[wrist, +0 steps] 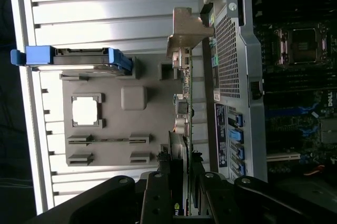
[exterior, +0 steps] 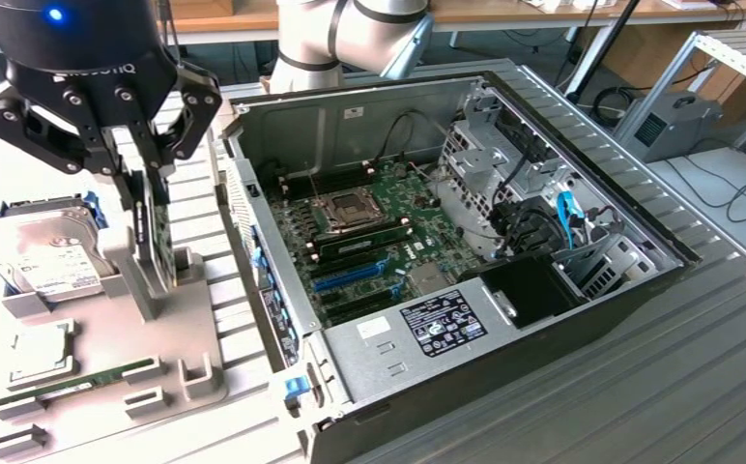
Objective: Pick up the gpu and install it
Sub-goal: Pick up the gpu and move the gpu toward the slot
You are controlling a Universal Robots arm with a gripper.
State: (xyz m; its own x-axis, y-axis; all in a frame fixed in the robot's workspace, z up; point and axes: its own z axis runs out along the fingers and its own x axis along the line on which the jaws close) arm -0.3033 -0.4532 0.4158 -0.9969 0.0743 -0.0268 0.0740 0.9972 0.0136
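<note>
While your end effector (exterior: 141, 182) clamps the upright graphics card (exterior: 156, 242), the gray holder (exterior: 192, 338) sits directly beneath it.

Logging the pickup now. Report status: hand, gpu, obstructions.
Status: hand closed on gpu. Card upright on edge at grey holder. Nearby hard drive untouched; open case on the exterior view's right.

One gpu (wrist: 184, 105), one hard drive (exterior: 44, 253), one case (exterior: 315, 126)

Arm overhead, gripper (exterior: 148, 174) pointing straight down, clamped on gpu (exterior: 157, 242).
</note>
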